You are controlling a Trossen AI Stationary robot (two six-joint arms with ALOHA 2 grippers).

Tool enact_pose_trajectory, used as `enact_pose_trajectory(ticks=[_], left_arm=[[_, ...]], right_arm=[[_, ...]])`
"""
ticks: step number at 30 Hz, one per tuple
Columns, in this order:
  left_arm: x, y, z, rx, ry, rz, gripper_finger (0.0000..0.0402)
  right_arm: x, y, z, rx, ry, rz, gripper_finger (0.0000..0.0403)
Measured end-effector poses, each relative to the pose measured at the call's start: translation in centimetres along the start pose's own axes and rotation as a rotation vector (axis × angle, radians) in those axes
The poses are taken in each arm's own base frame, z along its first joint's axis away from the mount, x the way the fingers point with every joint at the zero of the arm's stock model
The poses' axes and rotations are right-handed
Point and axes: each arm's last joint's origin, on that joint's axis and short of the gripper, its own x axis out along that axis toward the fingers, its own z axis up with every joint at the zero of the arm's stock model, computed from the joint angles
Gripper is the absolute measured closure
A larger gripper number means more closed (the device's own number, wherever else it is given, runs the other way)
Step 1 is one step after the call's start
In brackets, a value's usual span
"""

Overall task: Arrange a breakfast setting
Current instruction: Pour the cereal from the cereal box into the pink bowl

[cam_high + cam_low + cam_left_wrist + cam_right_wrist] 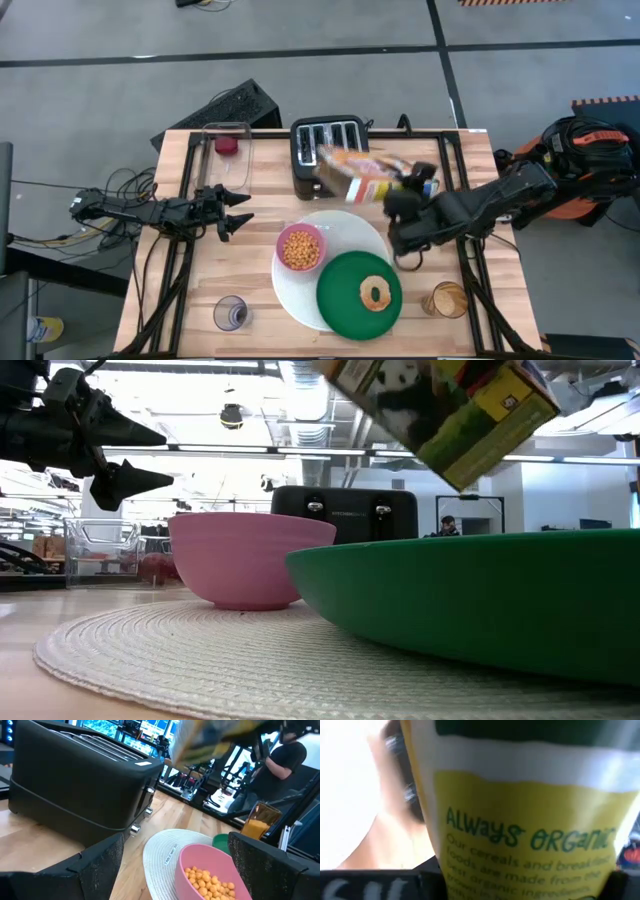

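My right gripper (402,203) is shut on a yellow and green cereal box (362,174), held tilted in the air over the toaster's right end and the white round woven plate (345,228). The box fills the right wrist view (530,820). A pink bowl (300,248) with orange cereal balls sits on the white plate. A dark-green plate (345,300) overlaps it and carries the bagel ring (376,293). My left gripper (232,206) hovers open and empty left of the bowl, above the table (128,456). The spoon is out of view. My right gripper holds the cereal box by its printed broad face and sides (520,865), near the box's end toward the table's right (405,188). The fingers (375,882) stand on either side of it. The box is lifted clear and tilted (440,410).
The black toaster (328,150) stands at the far middle. A clear container (228,150) with a red piece stands far left. An empty tumbler (230,313) stands near left. A tumbler of orange juice (447,298) stands near right, beside the green plate.
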Motion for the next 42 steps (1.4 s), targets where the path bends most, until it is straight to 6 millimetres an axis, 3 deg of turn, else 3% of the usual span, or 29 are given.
enact_pose_trajectory(ticks=[9,14,24,34,42], left_arm=[[0.0,0.0,0.0,0.0,0.0,0.0,0.0058],[0.0,0.0,0.0,0.0,0.0,0.0,0.0058],[0.0,0.0,0.0,0.0,0.0,0.0,0.0058],[0.0,0.0,0.0,0.0,0.0,0.0,0.0058],[0.0,0.0,0.0,0.0,0.0,0.0,0.0058]], right_arm=[[0.5,-6.1,-3.3,0.499,-0.108,-0.252,0.0218],[1.8,-7.0,-5.4,0.707,-0.137,-0.359,0.0218],[6.8,-3.4,-8.7,0.968,-0.187,-0.564,0.0218],[11.0,2.3,-12.5,1.145,-0.227,-0.569,0.0218],[13.5,5.6,-15.0,1.167,-0.224,-0.568,0.0217]])
